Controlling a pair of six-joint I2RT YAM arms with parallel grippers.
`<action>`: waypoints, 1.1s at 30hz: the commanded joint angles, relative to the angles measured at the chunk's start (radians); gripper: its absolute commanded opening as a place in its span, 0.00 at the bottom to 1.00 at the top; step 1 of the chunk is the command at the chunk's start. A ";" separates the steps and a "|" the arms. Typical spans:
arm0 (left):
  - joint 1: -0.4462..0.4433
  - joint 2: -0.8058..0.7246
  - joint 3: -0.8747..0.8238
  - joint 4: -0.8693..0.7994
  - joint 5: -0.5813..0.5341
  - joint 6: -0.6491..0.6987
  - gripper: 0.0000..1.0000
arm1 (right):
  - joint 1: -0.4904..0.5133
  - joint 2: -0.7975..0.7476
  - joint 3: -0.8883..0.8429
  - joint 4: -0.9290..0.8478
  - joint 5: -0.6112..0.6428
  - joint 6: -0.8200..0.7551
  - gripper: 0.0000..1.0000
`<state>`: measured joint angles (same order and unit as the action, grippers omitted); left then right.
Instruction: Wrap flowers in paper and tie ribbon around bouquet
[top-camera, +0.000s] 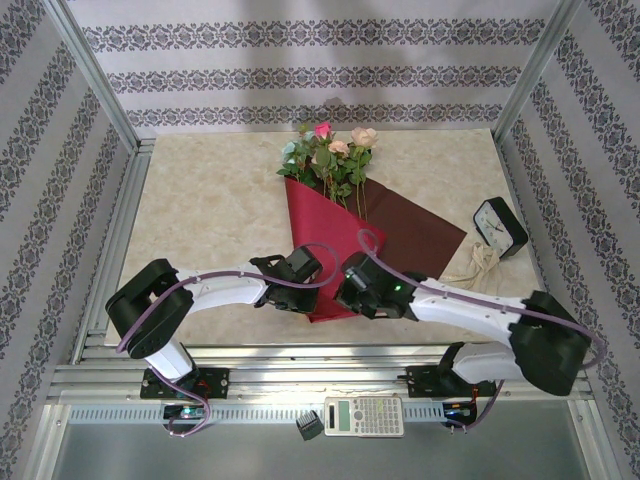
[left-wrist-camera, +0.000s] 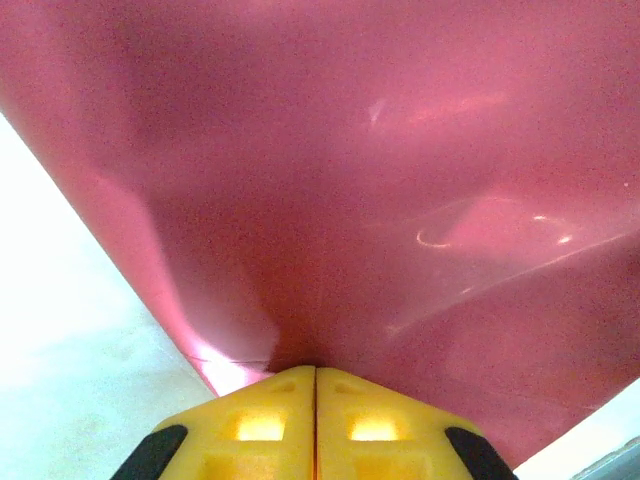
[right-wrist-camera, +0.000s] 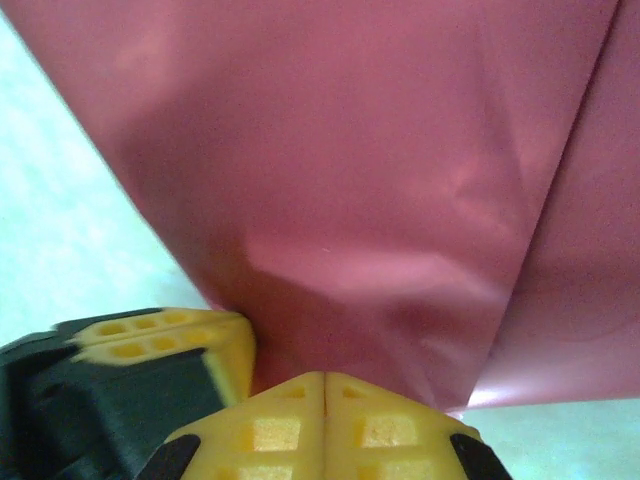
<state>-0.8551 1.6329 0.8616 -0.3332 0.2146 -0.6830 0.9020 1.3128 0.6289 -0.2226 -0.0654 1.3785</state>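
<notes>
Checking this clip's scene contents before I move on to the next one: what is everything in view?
flowers: one bunch; pink, peach and teal blooms, green leaves; far centre of the table, stems inside the paper
paper: one sheet; crimson; folded over the stems, darker flap spread to the right
ribbon: one; beige; loose on the table, right of the paper
clock: one; black, white face; near the table's right edge
calculator: one; pale; metal ledge in front of the arm bases
small block: one; black; left of the calculator
table: one; beige marbled
left gripper: yellow fingers; shut on the paper's near end
right gripper: yellow fingers; shut on the paper alongside
</notes>
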 joint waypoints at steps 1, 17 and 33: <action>0.008 0.008 -0.014 0.015 0.016 -0.009 0.09 | 0.008 0.063 -0.034 0.167 -0.022 0.133 0.00; 0.061 -0.194 -0.083 0.084 0.211 -0.368 0.14 | 0.009 0.192 -0.100 0.078 -0.020 0.089 0.00; 0.060 -0.071 -0.221 0.169 0.257 -0.508 0.04 | 0.009 0.208 -0.106 0.080 -0.023 0.083 0.00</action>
<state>-0.7982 1.5536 0.6563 -0.0967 0.4873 -1.1866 0.9058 1.4597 0.5724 -0.0769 -0.0902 1.4677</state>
